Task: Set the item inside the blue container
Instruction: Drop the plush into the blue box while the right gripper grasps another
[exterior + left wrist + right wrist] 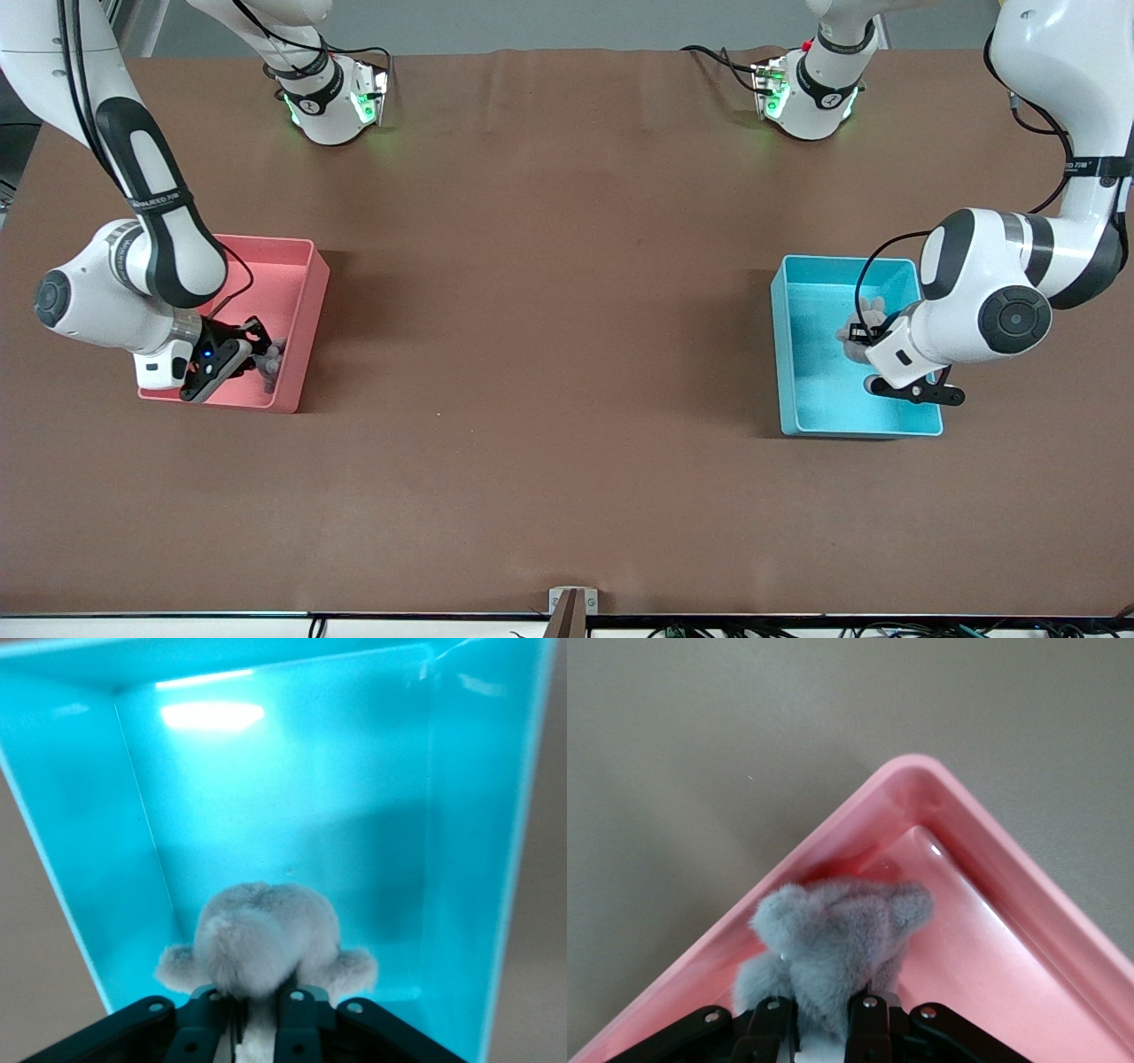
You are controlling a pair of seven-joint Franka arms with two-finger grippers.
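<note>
The left hand (257, 1028) is clamped on a fluffy grey plush toy (266, 939) above the smooth blue container (80, 859). The right hand (828, 1028) grips another furry grey toy (833, 948) over the pink bin (1028, 895).

Two Franka arms bend down from their bases toward each end of the surface. The left claw (852, 334) hangs above the blue container (783, 354), its fingers (297, 1028) pinched on a pale grey plush toy (261, 939). The right claw (266, 350) dips over a corner of the pink bin (306, 354), its fingers (868, 1028) clamped on a darker grey plush toy (833, 948). Both wrists tilt inward, elbows raised above the surface.
</note>
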